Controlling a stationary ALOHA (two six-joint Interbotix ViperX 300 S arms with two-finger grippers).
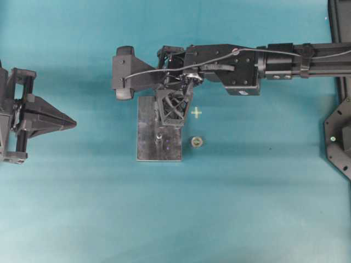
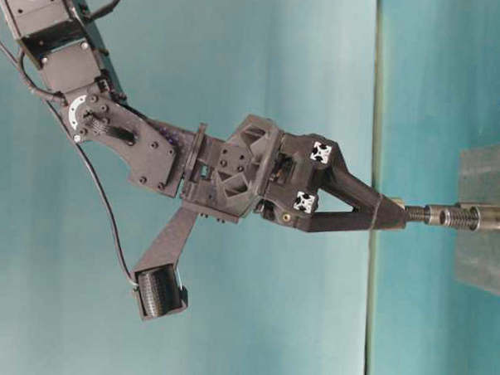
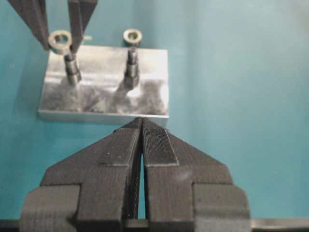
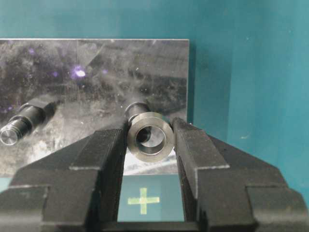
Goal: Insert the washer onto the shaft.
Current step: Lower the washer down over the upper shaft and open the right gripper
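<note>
My right gripper [image 4: 149, 134] is shut on a steel washer [image 4: 149, 136], gripping its rim between both fingers. It holds the washer just above the top of one threaded shaft [image 3: 72, 67] on the metal plate [image 1: 148, 143]. In the left wrist view the washer [image 3: 60, 42] sits level over that shaft, between the right gripper's fingers [image 3: 78, 19]. In the table-level view the fingertips [image 2: 390, 212] are in line with the shaft [image 2: 448, 217]. My left gripper [image 3: 141, 121] is shut and empty, well to the left of the plate [image 1: 57, 121].
A second shaft [image 3: 131, 67] stands on the plate [image 3: 101, 92]. Another washer [image 1: 196, 142] lies on the teal table just right of the plate. A yellow cross mark [image 1: 196, 113] is on the table beside the plate.
</note>
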